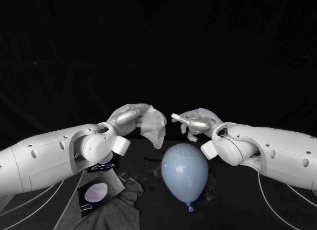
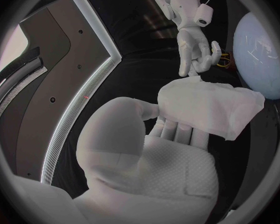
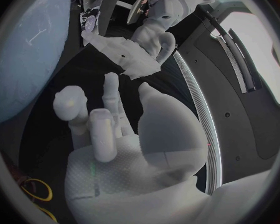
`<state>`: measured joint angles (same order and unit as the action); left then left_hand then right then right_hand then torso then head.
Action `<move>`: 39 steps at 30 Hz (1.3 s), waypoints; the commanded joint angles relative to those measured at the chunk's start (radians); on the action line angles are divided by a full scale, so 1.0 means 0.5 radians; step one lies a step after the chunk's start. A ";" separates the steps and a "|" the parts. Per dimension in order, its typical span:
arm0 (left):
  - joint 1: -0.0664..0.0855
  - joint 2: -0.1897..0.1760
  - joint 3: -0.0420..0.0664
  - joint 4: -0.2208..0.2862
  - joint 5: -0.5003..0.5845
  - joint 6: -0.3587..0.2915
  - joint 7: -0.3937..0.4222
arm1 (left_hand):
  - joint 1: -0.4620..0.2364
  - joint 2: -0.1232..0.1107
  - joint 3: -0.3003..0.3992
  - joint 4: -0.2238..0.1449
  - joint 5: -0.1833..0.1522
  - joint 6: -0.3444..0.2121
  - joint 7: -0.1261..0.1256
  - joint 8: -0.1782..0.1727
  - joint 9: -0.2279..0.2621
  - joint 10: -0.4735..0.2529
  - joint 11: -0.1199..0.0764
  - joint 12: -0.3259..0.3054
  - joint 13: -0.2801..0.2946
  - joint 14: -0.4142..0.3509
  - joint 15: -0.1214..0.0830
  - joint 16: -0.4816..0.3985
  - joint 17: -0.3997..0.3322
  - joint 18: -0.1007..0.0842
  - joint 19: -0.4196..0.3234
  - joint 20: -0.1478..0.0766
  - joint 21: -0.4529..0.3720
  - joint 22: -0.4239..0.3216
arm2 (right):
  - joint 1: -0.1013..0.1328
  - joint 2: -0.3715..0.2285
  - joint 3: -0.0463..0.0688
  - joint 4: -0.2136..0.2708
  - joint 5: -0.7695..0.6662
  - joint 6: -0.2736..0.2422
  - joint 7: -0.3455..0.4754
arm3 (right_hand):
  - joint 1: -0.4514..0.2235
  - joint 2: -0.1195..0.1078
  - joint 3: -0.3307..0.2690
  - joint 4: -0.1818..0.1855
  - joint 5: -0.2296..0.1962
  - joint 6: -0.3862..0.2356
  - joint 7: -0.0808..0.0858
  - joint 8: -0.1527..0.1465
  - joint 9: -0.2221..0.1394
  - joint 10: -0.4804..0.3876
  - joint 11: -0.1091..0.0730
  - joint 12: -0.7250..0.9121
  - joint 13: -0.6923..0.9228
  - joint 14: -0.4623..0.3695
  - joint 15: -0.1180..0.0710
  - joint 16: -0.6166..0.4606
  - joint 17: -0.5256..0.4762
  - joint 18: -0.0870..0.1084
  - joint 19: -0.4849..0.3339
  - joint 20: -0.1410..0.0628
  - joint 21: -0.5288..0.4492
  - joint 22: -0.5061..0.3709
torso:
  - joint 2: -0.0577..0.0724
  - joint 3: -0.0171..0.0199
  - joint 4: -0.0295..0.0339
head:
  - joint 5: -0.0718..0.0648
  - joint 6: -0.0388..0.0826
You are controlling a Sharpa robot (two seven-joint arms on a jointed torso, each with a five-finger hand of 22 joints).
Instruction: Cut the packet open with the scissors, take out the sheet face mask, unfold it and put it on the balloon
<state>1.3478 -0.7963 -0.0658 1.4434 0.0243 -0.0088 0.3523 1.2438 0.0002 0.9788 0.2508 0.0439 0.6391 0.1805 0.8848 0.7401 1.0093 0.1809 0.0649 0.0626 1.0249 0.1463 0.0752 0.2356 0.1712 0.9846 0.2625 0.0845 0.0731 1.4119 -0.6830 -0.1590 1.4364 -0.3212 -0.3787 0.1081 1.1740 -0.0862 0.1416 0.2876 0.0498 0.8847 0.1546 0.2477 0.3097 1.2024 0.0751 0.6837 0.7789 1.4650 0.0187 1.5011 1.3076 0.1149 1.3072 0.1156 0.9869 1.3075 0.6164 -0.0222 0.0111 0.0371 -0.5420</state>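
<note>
Sheet face mask (image 1: pixel 157 128) is grasped in our left hand (image 1: pixel 126 116) near the balloon (image 1: pixel 185 172); right hand (image 1: pixel 198 122) fingers released.

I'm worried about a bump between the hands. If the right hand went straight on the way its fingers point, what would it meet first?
Most likely the face mask held in the left hand: the right hand points across at it. The balloon seems off that line, though depth is unclear.

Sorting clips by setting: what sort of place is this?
Probably a robot lab test bench: a black table, the robot's left hand holding a sheet face mask, and a balloon lying nearby.
</note>
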 commanded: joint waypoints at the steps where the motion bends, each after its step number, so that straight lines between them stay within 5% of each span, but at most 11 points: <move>1: 0.003 -0.003 0.003 0.005 0.039 0.090 0.005 | -0.034 0.004 0.055 -0.021 0.006 -0.022 0.093 0.032 0.030 -0.034 0.008 -0.008 0.000 -0.021 0.005 -0.005 0.009 0.026 0.023 -0.003 0.019 0.005 | -0.002 0.006 0.000 -0.008 0.248 0.291 0.100 | 0.032 0.039 -0.086 0.004 -0.004 -0.020 0.002 0.019 0.009 0.028 0.005 0.544 0.467 0.073 -0.010 0.042 0.201 -0.028 0.029 0.005 0.076 0.259 | 0.001 0.0003 0.001 | -0.004 -0.001; 5: 0.003 -0.006 0.003 0.007 0.036 0.106 -0.003 | -0.075 -0.002 0.102 -0.021 0.007 -0.047 0.104 0.085 0.075 -0.078 0.014 -0.006 0.001 0.034 -0.006 0.041 0.052 0.027 0.092 -0.029 0.070 0.025 | -0.005 0.017 0.000 -0.016 0.276 0.370 0.125 | 0.135 0.080 -0.231 -0.002 -0.006 -0.038 0.005 0.046 0.015 0.102 0.017 1.025 0.869 0.107 -0.001 0.080 0.290 -0.041 0.055 0.014 0.173 0.278 | 0.000 0.0006 0.000 | -0.013 0.000; 16: 0.003 -0.005 0.003 0.014 0.035 0.161 0.001 | -0.156 -0.012 0.151 -0.034 0.006 -0.056 0.086 0.138 0.120 -0.111 -0.008 -0.006 0.001 0.192 -0.058 0.260 0.224 0.021 0.240 -0.101 0.223 0.100 | -0.012 0.068 -0.001 -0.070 0.320 0.487 0.104 | 0.211 0.167 -0.405 0.002 -0.004 -0.092 0.025 0.036 0.002 0.292 0.034 1.361 1.154 0.170 0.017 0.122 0.432 -0.067 0.116 0.030 0.341 0.312 | 0.000 0.0003 0.001 | -0.029 0.004; 39: 0.000 -0.011 0.004 0.037 0.034 0.196 0.037 | -0.221 -0.008 0.172 -0.052 0.007 -0.080 0.046 0.113 0.122 -0.217 -0.045 -0.005 0.002 0.302 -0.131 0.831 0.617 0.011 0.331 -0.203 0.663 0.387 | -0.057 0.109 0.000 -0.122 0.462 0.549 0.138 | 0.189 0.238 -0.610 0.005 -0.004 -0.149 0.056 0.001 -0.020 0.313 0.062 1.428 1.203 0.176 0.044 0.128 0.449 -0.068 0.107 0.054 0.371 0.312 | 0.001 0.0022 0.002 | -0.031 0.006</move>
<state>1.3472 -0.8020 -0.0656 1.4588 0.0350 0.0669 0.3529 1.1442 -0.0030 1.0600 0.2246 0.0412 0.6047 0.1753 0.9442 0.8025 0.9058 0.1628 0.0649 0.0626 1.1688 0.0788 0.4870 0.5417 0.1685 1.1496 0.1696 0.4120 0.2640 1.3842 -0.6286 -0.1596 1.3730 -0.1236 -0.1306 0.1480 1.2685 0.0213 -0.1596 0.2907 0.0463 0.8143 0.1821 0.2528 0.3009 1.3585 0.0989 1.3958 1.3077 1.4646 0.0340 1.5588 1.3075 0.0912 1.3589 0.1365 1.1713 1.3078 0.6166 -0.0217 0.0114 0.0221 -0.5379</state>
